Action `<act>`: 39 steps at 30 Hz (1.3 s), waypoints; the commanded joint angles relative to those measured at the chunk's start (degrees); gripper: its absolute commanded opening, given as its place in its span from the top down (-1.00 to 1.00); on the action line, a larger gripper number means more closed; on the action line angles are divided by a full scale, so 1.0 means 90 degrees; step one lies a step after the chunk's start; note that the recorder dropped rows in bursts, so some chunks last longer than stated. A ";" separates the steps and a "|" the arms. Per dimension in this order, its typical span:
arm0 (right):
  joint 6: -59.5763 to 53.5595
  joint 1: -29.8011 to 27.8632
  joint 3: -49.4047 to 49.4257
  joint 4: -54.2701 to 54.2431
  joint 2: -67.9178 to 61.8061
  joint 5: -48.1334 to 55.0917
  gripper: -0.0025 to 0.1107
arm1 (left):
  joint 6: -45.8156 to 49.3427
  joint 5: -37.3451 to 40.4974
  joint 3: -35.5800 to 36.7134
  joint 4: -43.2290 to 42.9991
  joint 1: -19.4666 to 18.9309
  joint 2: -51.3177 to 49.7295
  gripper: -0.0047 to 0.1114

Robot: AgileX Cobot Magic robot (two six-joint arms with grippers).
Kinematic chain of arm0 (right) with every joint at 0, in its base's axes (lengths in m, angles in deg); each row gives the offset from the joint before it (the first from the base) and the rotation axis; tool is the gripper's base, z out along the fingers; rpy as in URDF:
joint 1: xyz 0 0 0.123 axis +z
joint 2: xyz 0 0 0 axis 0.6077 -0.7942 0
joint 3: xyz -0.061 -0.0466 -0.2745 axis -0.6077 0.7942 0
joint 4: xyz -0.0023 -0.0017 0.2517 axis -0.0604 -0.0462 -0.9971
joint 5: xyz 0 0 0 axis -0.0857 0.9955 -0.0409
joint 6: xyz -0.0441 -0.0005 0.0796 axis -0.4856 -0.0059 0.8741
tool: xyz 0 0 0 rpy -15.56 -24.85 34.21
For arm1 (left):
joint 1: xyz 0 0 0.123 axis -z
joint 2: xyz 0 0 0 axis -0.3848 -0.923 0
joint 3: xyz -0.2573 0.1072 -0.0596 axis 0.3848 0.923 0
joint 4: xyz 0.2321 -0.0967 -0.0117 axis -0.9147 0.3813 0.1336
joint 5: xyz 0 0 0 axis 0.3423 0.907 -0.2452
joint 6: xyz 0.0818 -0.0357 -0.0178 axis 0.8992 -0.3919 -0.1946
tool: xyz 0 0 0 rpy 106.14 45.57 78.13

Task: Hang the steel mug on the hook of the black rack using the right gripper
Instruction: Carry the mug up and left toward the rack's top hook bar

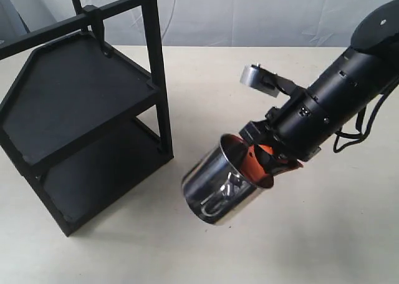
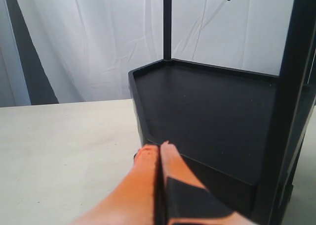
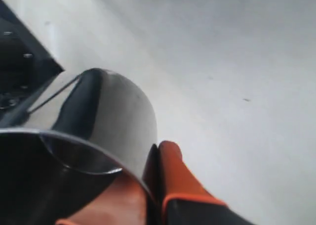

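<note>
The right gripper [image 1: 265, 162] pinches the rim of the steel mug [image 1: 221, 181] — one orange finger inside, one outside — holding it tilted above the table [image 1: 324, 234]. Beyond it stands the black rack [image 1: 81, 109], its hook [image 1: 100, 34] up on the top bar; the left gripper [image 2: 159, 148] has its fingers pressed together, empty, beside the rack.

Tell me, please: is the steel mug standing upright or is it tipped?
Tipped. The steel mug leans, its open mouth angled toward the right gripper, which pinches its rim.

Pale beige tabletop [image 1: 324, 246] – plain and matte, white draped curtain [image 2: 89, 42] behind it
</note>
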 commanded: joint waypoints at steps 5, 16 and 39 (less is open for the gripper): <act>0.0135 -0.0031 -0.0643 -0.2090 -0.0290 0.0114 0.97 | -0.0016 -0.0035 0.0003 0.0000 0.0032 0.0030 0.89; 0.1118 0.0232 -0.1524 -0.3484 -0.1004 0.0114 0.97 | -0.0016 -0.0035 0.0003 0.0000 0.0032 0.0030 0.89; 0.1661 0.0567 -0.1639 -0.2818 -0.1244 0.0114 0.97 | -0.0016 -0.0035 0.0003 0.0000 0.0032 0.0030 0.89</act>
